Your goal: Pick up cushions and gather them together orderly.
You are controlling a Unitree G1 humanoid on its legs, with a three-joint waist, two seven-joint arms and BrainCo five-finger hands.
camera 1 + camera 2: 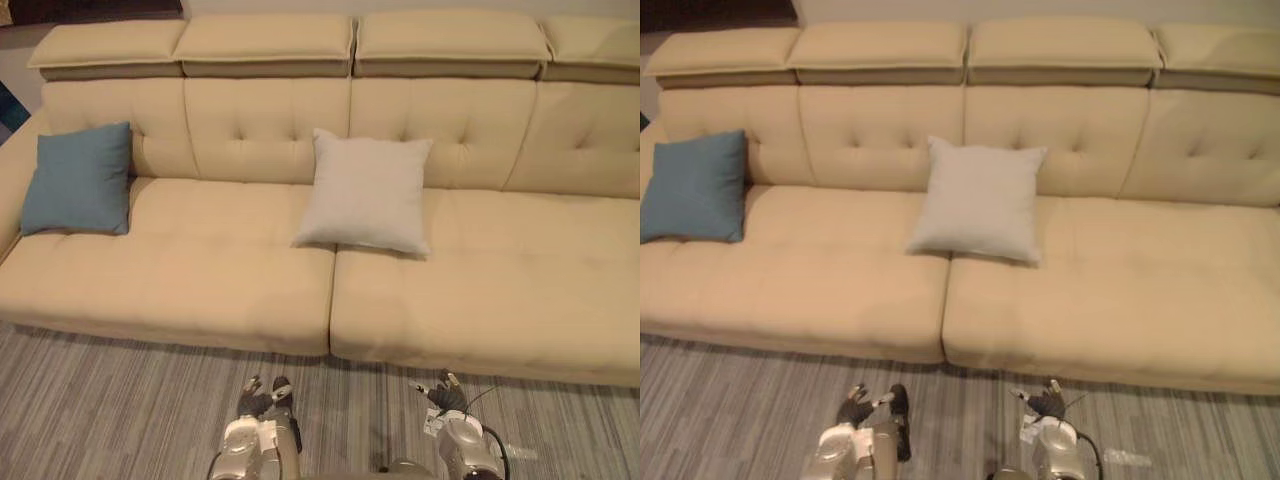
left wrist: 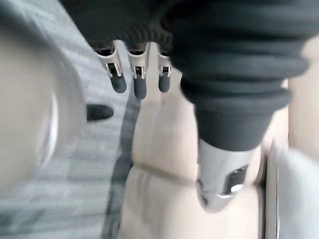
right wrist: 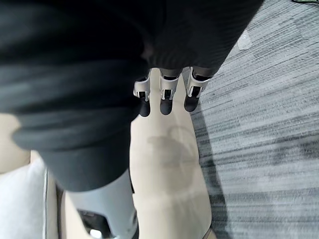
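A pale grey cushion (image 1: 366, 192) leans upright against the backrest at the middle of the beige sofa (image 1: 200, 270). A blue cushion (image 1: 80, 179) stands at the sofa's far left, against the armrest corner. My left hand (image 1: 264, 398) hangs low over the carpet in front of the sofa, fingers relaxed and holding nothing. My right hand (image 1: 443, 392) hangs beside it, also open and empty. In the wrist views the left hand's fingers (image 2: 137, 82) and the right hand's fingers (image 3: 167, 97) point toward the sofa's front edge. The grey cushion's edge (image 3: 20, 199) shows past the right hand.
Striped grey carpet (image 1: 110, 400) lies between me and the sofa. The sofa's right half (image 1: 500, 270) has bare seat. Raised headrests (image 1: 270, 40) run along the backrest top.
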